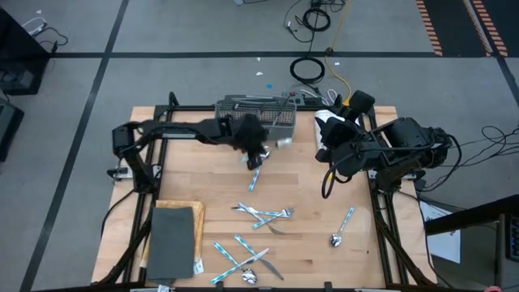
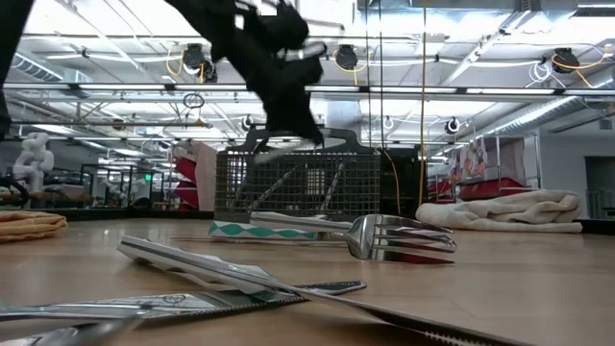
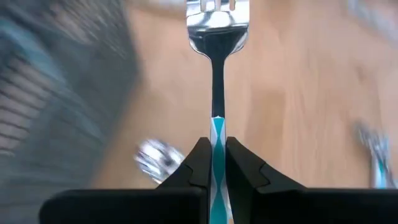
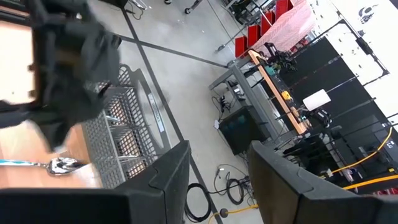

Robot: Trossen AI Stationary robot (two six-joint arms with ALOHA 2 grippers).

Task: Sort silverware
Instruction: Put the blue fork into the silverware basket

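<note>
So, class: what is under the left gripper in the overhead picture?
The left gripper is shut on a fork, which hangs over a spoon on the wooden table beside the mesh basket. The arm covers the fork's handle.

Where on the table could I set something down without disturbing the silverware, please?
The bare wood between the left arm's base and the fork held by the left gripper is free, above the grey pad. So is the strip between the central fork pile and the lone spoon. The near edge around the crossed knives is crowded.
</note>
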